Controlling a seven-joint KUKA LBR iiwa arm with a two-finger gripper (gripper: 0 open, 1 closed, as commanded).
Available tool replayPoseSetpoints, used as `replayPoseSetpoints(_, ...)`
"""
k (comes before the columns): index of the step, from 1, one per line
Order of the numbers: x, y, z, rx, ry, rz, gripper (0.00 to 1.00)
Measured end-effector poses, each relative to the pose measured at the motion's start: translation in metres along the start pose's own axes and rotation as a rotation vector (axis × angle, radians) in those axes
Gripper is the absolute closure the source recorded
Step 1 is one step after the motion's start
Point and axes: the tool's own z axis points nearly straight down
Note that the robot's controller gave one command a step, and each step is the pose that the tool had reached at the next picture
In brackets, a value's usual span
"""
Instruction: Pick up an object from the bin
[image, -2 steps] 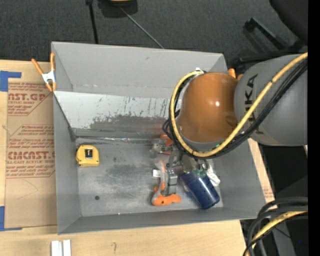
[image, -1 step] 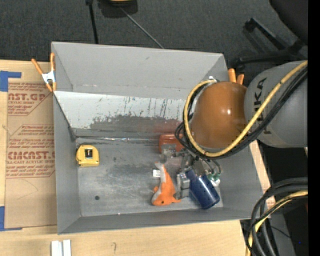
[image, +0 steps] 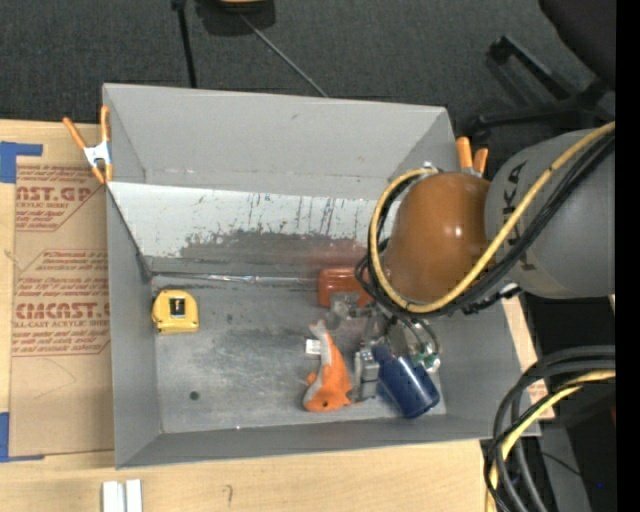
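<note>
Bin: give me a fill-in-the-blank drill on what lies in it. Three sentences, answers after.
1. The tape measure, alone in the left part of the bin, is ____ in colour.
2. The cylinder by the front wall, near the tool, is ____ in colour.
3. In the camera view, the orange toy lies just to the ____ of the cylinder.

Missing words: yellow; blue; left.
</note>
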Motion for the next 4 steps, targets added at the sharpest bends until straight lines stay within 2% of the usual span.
replayPoseSetpoints(1, -0.007, 0.004, 0.077, -0.001, -0.007, -0.313, 1.0)
replayPoseSetpoints(2, -0.007, 0.004, 0.077, -0.001, -0.007, -0.313, 1.0)
replayPoseSetpoints(3, -0.003, -0.005, -0.027, 0.0, -0.004, -0.301, 1.0)
replayPoseSetpoints(4, -0.003, -0.005, -0.027, -0.001, -0.004, -0.301, 1.0)
